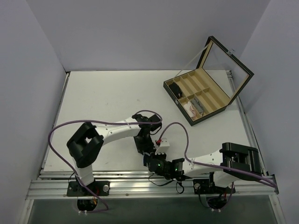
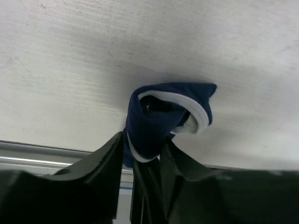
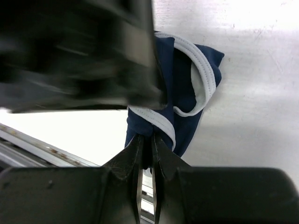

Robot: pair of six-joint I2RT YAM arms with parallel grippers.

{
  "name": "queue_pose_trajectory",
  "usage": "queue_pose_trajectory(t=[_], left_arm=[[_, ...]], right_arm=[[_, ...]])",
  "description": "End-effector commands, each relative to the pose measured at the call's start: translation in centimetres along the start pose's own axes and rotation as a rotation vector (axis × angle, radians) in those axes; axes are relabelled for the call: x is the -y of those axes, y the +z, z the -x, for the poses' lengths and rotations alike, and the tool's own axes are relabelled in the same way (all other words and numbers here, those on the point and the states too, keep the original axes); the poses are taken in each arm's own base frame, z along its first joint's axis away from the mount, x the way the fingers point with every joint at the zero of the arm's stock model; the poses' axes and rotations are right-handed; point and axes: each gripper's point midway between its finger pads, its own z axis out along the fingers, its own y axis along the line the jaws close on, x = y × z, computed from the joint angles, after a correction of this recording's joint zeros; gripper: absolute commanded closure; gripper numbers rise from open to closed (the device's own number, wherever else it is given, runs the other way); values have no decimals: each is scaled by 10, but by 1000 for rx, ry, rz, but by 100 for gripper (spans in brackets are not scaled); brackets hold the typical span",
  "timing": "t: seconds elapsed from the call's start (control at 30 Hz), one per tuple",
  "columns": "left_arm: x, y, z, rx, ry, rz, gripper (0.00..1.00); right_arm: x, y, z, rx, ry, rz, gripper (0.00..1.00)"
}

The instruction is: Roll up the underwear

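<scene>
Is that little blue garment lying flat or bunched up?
Bunched up: the underwear curls into a loose wad, white trim looping over itself, its lower end pinched in the right claw.

Blurred left gripper (image 3: 140,88) (underwear (image 3: 187,88) half-hidden)

Left end effector (image 2: 143,140) part-open, right end effector (image 3: 147,140) pinched shut, wrists close together

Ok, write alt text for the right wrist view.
The right tool is pinched shut on the lower edge of the underwear, a bunched navy garment with white trim, seen against the pale table. A blurred dark shape fills the upper left.
</scene>
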Motion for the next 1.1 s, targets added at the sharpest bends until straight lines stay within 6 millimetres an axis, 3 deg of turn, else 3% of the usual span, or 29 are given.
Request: queue_pose_trajectory(t=[0.0, 0.23, 0.43, 0.67, 1.07], left_arm=[[10, -31, 15, 37, -22, -154, 55], [4, -46, 18, 52, 6, -252, 44], [-5, -39, 8, 38, 6, -294, 45], [12, -38, 2, 16, 31, -427, 51], [13, -4, -15, -71, 53, -426, 52]], right_arm=[[61, -7, -49, -149, -33, -114, 100], [66, -12, -49, -142, 28, -81, 100], [70, -13, -51, -151, 46, -78, 100], [75, -15, -56, -164, 76, -64, 100], [73, -20, -59, -160, 136, 33, 100]])
